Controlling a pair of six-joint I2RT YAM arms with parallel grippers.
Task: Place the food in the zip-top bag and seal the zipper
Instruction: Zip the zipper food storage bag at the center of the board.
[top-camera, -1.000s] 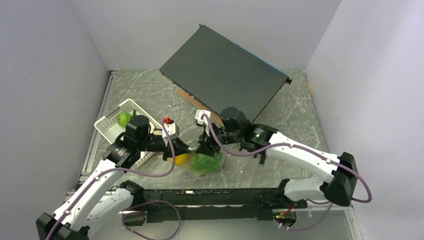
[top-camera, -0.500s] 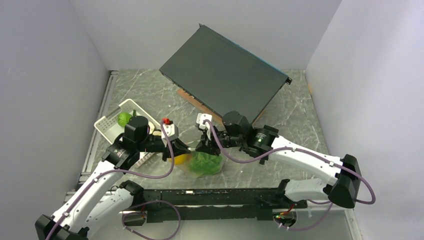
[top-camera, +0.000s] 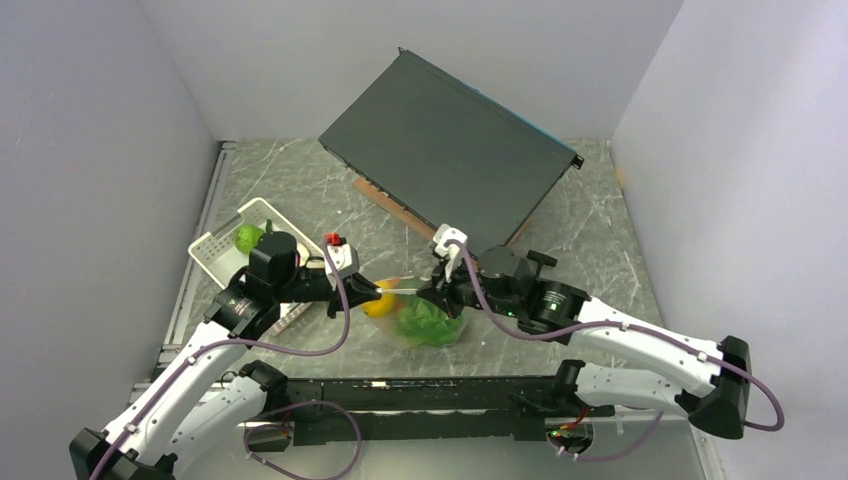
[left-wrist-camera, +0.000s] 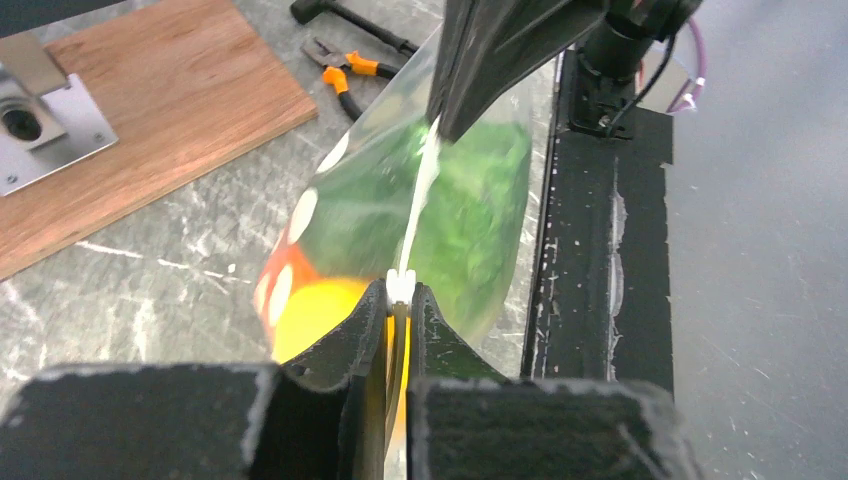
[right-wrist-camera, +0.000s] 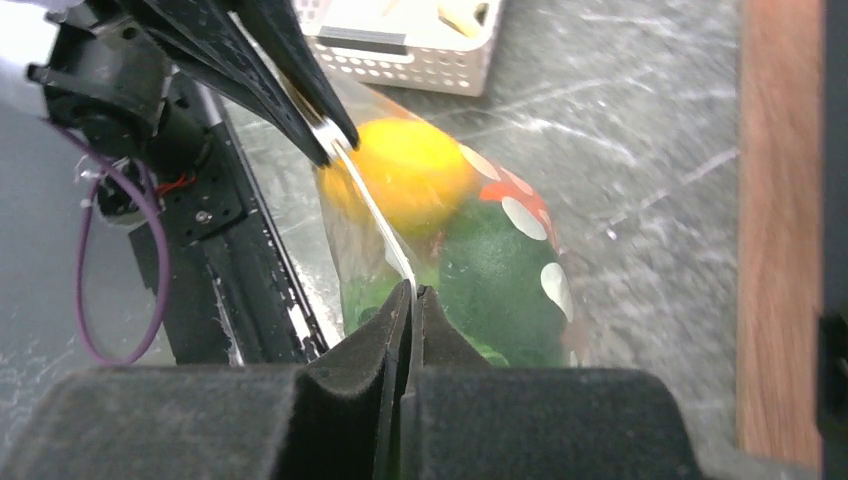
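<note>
The soft, clear bag (top-camera: 445, 335), printed with white dots, is held up by its top edge over the marbled grey table (top-camera: 600, 220), between the two grippers. Crinkled green lettuce (top-camera: 425, 322) and a smooth round lemon (top-camera: 383, 304) are seen through the film. The thin whitish zipper (left-wrist-camera: 422, 205) is stretched into a straight strip. One end is pinched in the closed jaws of the left gripper (left-wrist-camera: 400, 295), the other in the tightly closed jaws of the right gripper (right-wrist-camera: 412, 292). A second ago the right gripper was set closer to the left, jaws partly open; it has since been drawn rightward. A white perforated basket (top-camera: 215, 245) is seen well apart, at the left.
</note>
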